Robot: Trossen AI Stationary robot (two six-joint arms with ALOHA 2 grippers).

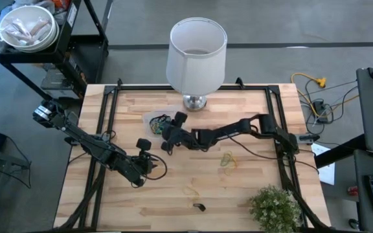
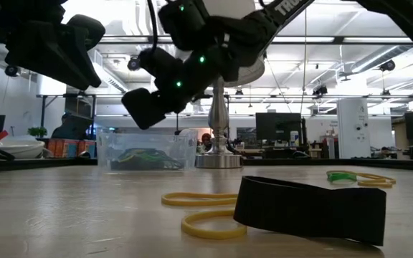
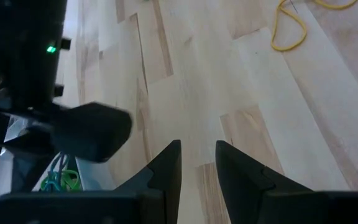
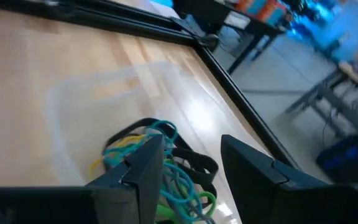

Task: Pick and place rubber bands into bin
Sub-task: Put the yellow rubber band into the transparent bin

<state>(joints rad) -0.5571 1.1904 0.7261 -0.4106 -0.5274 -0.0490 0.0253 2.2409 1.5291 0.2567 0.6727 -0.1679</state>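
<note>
The bin (image 1: 153,122) is a small clear tub on the far-left part of the table, below the lamp. It holds a tangle of green, yellow and black rubber bands (image 4: 166,180). My right gripper (image 1: 168,134) (image 4: 191,155) hovers open just above the bin's near-right side, with nothing between its fingers. My left gripper (image 1: 144,149) (image 3: 199,155) floats above bare table just near of the bin. Its fingers stand a small gap apart and hold nothing. Loose bands lie flat on the wood: a yellow-green one (image 1: 227,158), a tan one (image 1: 190,191) and a wide black one (image 1: 199,207) (image 2: 310,208).
A white lampshade on a chrome base (image 1: 196,55) stands at the far edge behind the bin. A green plant (image 1: 274,207) sits at the near right corner. A white bowl (image 1: 28,26) rests on a cart off the table's far left. Black rails frame the table.
</note>
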